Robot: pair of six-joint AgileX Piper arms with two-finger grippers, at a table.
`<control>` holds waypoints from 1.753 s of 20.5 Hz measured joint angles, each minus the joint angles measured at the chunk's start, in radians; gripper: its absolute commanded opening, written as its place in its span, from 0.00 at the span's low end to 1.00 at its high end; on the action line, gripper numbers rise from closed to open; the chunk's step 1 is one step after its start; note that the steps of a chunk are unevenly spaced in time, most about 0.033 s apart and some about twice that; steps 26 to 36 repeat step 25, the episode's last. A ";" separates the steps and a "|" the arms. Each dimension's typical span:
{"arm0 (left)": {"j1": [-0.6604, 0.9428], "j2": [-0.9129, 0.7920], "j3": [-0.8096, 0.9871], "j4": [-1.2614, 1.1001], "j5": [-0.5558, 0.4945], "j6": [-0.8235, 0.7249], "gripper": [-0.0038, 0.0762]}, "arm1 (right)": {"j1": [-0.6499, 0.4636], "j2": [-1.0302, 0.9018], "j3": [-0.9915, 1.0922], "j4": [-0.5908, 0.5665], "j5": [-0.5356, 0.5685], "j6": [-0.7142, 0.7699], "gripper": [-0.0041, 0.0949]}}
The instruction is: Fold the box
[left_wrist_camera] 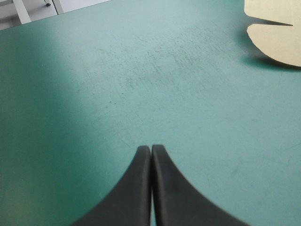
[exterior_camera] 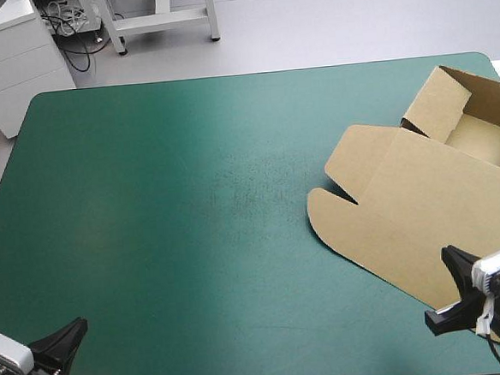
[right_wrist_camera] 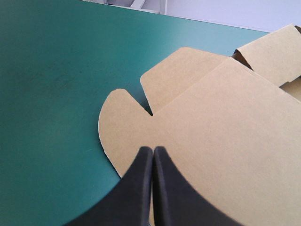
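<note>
The brown box [exterior_camera: 405, 202] lies at the table's right side. Its tray [exterior_camera: 477, 124], with walls raised, sits at the far right, and the lid lies flat toward the front, with a rounded flap [exterior_camera: 329, 212] at its left. My right gripper [exterior_camera: 444, 255] is shut and hovers over the lid's near part, holding nothing. In the right wrist view the gripper [right_wrist_camera: 153, 148] points across the lid [right_wrist_camera: 225, 122] toward the notch in its left edge. My left gripper [exterior_camera: 78, 325] is shut at the front left corner. Its wrist view shows the gripper [left_wrist_camera: 151, 147] over bare cover, the box flap [left_wrist_camera: 277, 37] far ahead.
The teal-green cover [exterior_camera: 191, 200] stretches left of the box to the table's left edge. The tray sits close to the table's right edge. A white cabinet [exterior_camera: 9, 58] and a metal frame [exterior_camera: 161, 18] stand on the floor beyond the far edge.
</note>
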 measured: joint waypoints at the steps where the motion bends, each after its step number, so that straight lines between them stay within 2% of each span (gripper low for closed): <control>1: 0.000 -0.015 0.013 -0.002 -0.003 0.000 0.01 | 0.000 -0.031 0.026 -0.001 -0.005 -0.001 0.02; 6: 0.000 -0.098 0.091 -0.037 -0.062 -0.001 0.01 | 0.000 -0.188 0.152 -0.035 -0.017 0.000 0.02; 12: 0.000 -0.140 0.171 -0.045 -0.079 -0.001 0.01 | 0.000 -0.351 0.264 -0.053 -0.030 0.017 0.02; 36: 0.000 -0.142 0.202 -0.053 -0.097 -0.001 0.01 | 0.000 -0.359 0.306 -0.066 -0.030 0.060 0.02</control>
